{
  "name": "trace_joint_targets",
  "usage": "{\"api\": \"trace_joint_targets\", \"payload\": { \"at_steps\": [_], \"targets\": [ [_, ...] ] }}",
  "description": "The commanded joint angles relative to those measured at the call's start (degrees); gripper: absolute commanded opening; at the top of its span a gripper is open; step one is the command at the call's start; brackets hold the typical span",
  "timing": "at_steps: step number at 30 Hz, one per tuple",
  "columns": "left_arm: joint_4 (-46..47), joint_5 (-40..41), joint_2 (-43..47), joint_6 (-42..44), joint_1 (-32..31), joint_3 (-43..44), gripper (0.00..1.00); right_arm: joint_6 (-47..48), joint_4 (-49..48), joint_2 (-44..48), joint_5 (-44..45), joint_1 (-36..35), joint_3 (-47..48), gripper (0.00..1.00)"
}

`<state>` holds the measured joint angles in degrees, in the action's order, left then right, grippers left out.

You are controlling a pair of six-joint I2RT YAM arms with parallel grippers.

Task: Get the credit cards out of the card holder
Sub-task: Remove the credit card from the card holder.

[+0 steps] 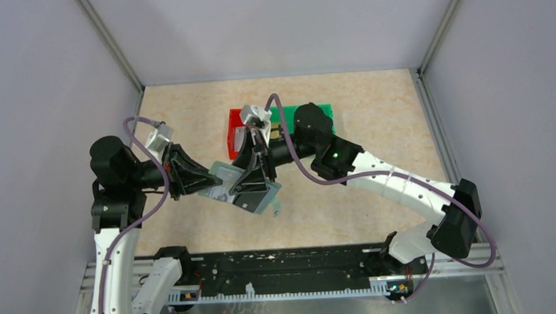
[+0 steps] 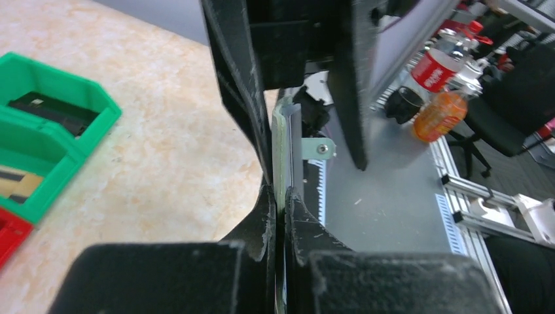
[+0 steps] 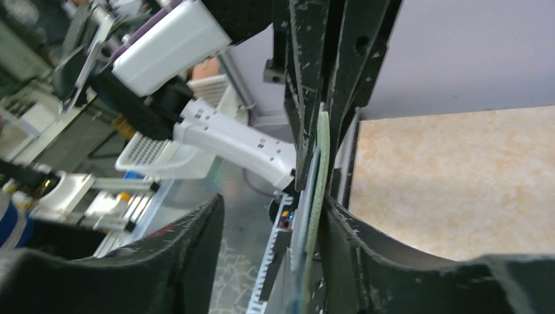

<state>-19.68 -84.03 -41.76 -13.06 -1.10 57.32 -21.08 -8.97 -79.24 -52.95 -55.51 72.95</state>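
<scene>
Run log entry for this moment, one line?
stage: card holder held between arms | left end effector: shut on card holder edge | right end effector: open, card holder between fingers | credit cards: visible in card holder

Looks like a robotics lab, set up as a closed test cell. Walled on three sides with plain grey panels held in aluminium corner posts. Floored with a beige, stone-patterned table. Edged along the near side with slotted aluminium framing and a black rail, carrying a left arm and a right arm that trail purple cable. Stocked with a red bin and a green bin of the parts-storage kind. Opens beyond the cell onto a cluttered workroom: more aluminium extrusion, a black chair, a red-labelled bottle, an orange bottle, a white perforated basket.
</scene>
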Motion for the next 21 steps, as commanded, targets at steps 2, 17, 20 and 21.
{"api": "trace_joint_targets", "payload": {
  "at_steps": [2,17,20,21],
  "targets": [
    [-2.8,9.2,-2.0,1.7,0.2,2.7,0.0,-3.6,-4.7,6.8,11.9,5.8,1.8,0.58],
    [5.0,17.4,-2.9,-10.5,0.2,2.2,0.0,-24.4,-20.0,10.3,18.3,2.3,-12.0,0.56],
    [5.0,17.2,-2.9,-10.9,0.2,2.7,0.0,-27.4,-24.7,9.0,17.9,2.2,-14.7,0.55],
    [5.1,17.1,-3.0,-11.1,0.1,2.8,0.0,-27.7,-25.1,8.7,17.8,2.2,-15.0,0.55]
  ]
}}
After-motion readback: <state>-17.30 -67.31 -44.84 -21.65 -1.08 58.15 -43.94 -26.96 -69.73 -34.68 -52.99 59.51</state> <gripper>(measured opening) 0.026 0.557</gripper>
